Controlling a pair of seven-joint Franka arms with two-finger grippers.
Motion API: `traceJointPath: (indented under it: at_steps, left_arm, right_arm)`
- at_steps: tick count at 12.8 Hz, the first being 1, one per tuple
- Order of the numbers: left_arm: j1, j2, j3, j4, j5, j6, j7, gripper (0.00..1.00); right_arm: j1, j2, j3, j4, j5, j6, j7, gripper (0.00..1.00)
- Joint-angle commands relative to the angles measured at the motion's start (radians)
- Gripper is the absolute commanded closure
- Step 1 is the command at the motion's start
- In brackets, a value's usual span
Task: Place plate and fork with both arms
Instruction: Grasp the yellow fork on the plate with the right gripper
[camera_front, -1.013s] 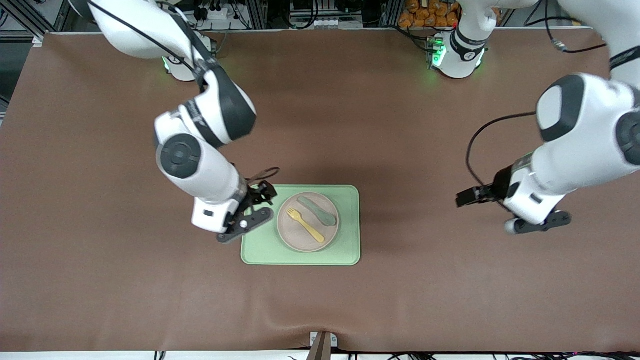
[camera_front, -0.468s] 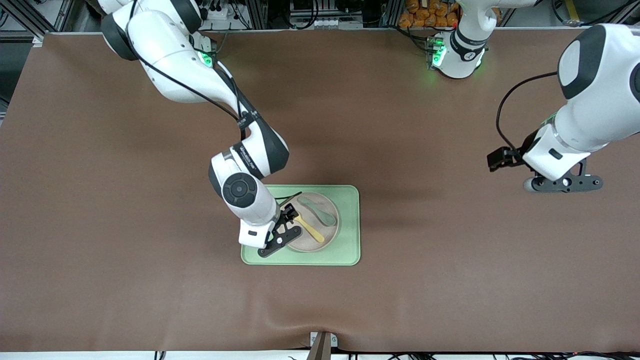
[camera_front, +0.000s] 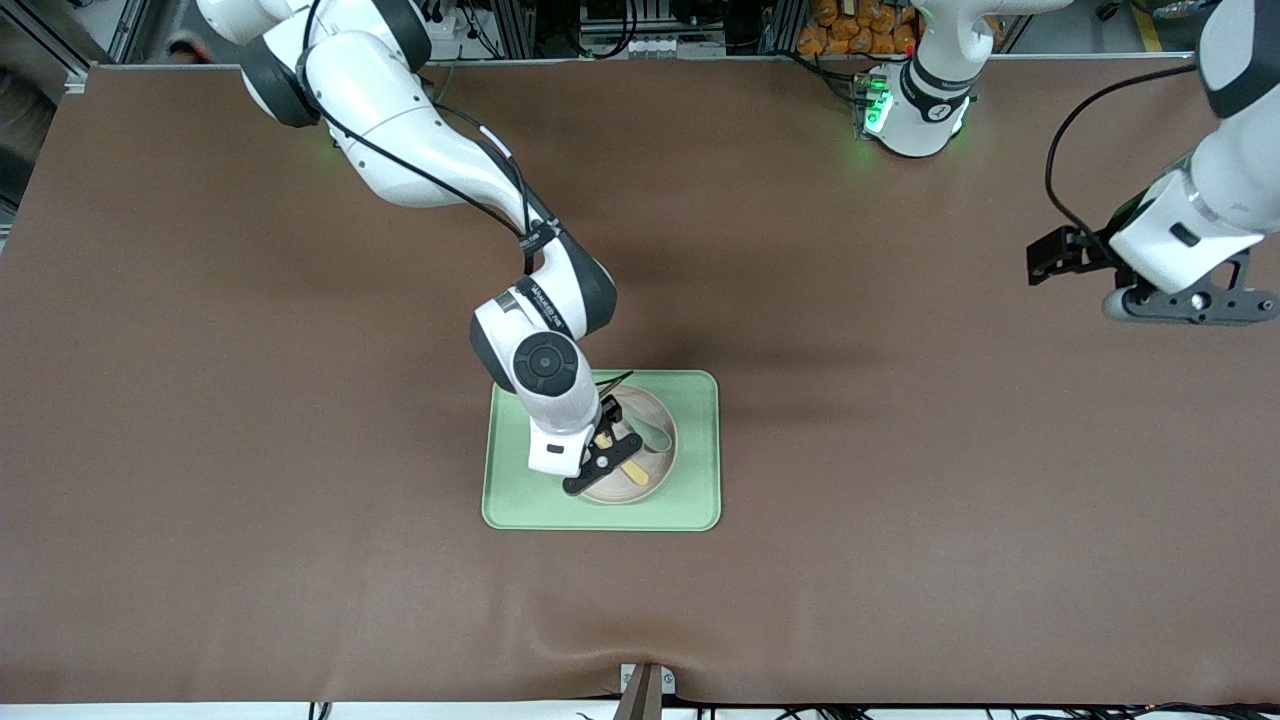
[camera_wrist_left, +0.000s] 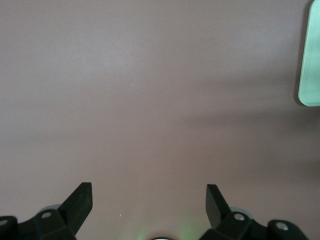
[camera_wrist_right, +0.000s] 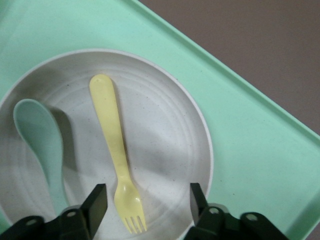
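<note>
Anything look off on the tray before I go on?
Nothing stands out. The fork and spoon lie flat, apart, on the plate, which sits level on the tray. Nothing spilled or damaged.

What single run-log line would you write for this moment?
right pincer: open, astride fork tines | fork, spoon: on plate in tray | left pincer: open, moving up and away over bare table
</note>
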Motion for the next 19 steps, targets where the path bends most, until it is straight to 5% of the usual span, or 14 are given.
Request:
traceJointPath:
  at_steps: [1,12,16,19]
  left_arm:
    - [0.024,-0.008,-0.008,0.077,0.019,-0.085,0.031,0.00]
    - [0.017,-0.043,-0.010,0.117,0.007,-0.176,0.038,0.00]
    - [-0.018,-0.057,0.045,0.117,-0.002,-0.202,0.111,0.00]
    - [-0.007,-0.069,0.039,0.103,-0.028,-0.135,0.098,0.00]
  right_arm:
    - [0.010,0.033,-0.010,0.045,-0.034,-0.001,0.015,0.33]
    - [0.022,0.055,-0.010,0.040,-0.047,0.028,0.030,0.42]
    - [0.029,0.058,-0.010,0.034,-0.053,0.028,0.032,0.42]
    - [0.033,0.065,-0.010,0.033,-0.065,0.030,0.030,0.54]
